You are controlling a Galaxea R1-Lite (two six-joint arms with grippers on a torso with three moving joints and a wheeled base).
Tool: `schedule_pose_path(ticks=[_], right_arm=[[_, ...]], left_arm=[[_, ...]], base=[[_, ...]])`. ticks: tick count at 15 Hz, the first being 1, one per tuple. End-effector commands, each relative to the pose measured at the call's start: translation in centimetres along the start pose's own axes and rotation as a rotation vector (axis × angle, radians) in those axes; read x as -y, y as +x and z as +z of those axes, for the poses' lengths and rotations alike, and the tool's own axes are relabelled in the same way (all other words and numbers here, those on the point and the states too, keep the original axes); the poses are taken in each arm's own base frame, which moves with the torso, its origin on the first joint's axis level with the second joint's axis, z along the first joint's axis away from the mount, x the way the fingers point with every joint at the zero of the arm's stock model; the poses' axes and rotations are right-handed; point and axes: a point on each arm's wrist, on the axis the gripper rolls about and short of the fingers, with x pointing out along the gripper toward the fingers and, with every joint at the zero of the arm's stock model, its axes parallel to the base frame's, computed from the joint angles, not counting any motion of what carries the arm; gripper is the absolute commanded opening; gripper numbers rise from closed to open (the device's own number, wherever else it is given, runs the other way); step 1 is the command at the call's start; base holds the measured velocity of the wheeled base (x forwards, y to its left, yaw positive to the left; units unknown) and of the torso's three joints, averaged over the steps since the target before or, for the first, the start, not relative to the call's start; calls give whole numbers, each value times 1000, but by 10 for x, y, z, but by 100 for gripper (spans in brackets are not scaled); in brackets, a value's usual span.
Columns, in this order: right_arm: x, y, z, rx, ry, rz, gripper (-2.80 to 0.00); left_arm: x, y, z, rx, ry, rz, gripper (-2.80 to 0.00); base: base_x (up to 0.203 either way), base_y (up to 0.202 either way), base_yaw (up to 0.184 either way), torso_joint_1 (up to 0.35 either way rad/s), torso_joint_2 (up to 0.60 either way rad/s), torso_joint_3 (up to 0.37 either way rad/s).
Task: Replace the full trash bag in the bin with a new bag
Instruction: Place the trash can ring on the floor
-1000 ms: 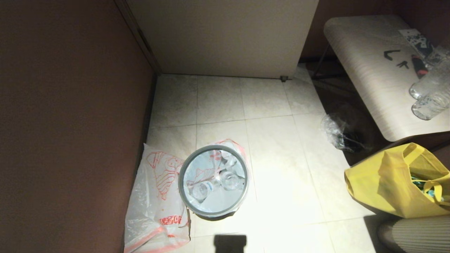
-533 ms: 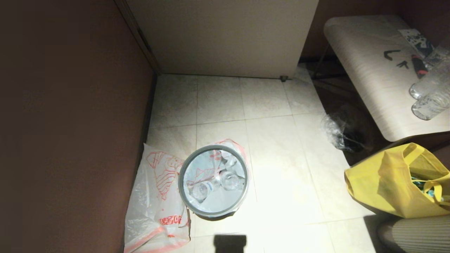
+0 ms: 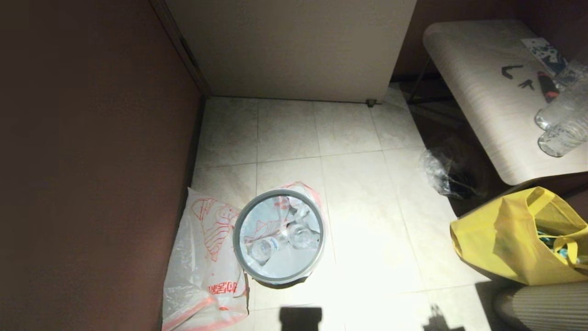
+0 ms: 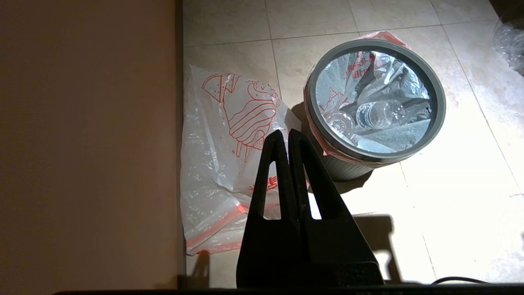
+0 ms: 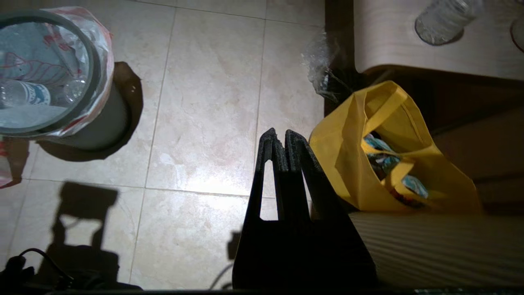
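The bin (image 3: 236,239) stands on the tiled floor close to the left wall, grey ring rim on top. Inside it sits the full trash bag (image 3: 274,225), white with red print, with clear bottles showing; its edge folds over the rim. The new bag (image 3: 202,262) lies flat on the floor between bin and wall, red drawing facing up. My left gripper (image 4: 284,133) is shut and empty, hovering over the new bag (image 4: 221,135) beside the bin (image 4: 440,110). My right gripper (image 5: 278,133) is shut and empty above bare tile, well to the right of the bin (image 5: 92,73). Neither gripper shows in the head view.
A yellow fabric tote (image 3: 514,239) stands at the right, close to my right gripper in the wrist view (image 5: 360,164). Behind it is a pale table (image 3: 482,92) carrying clear bottles (image 3: 560,133). Clear plastic wrap (image 3: 436,172) lies by its leg. A brown wall (image 3: 92,161) bounds the left.
A small shadow has appeared on the floor at the bottom right of the head view. Bin and bags have not moved.
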Motion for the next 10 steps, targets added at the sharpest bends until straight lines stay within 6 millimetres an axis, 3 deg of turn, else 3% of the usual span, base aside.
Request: schedule_pose_path(ticks=[1,3,7,10], right_arm=[[5,48,27,-126,2,77,-280],[-1,81,50,-155,-19,184,-280],[-48,153,81,-238,-53,314,-280],[-88,216,67,-395,-37,319,-280]], left_arm=[[0,1,-3,-13,0,0,-280],[0,1,-3,-13,0,0,-280],[0,1,-3,-13,0,0,-280],[0,1,-3,-15,0,0,-280]], base=[[0,0,0,0,0,0],[0,0,0,0,0,0],[0,0,0,0,0,0],[0,0,0,0,0,0]])
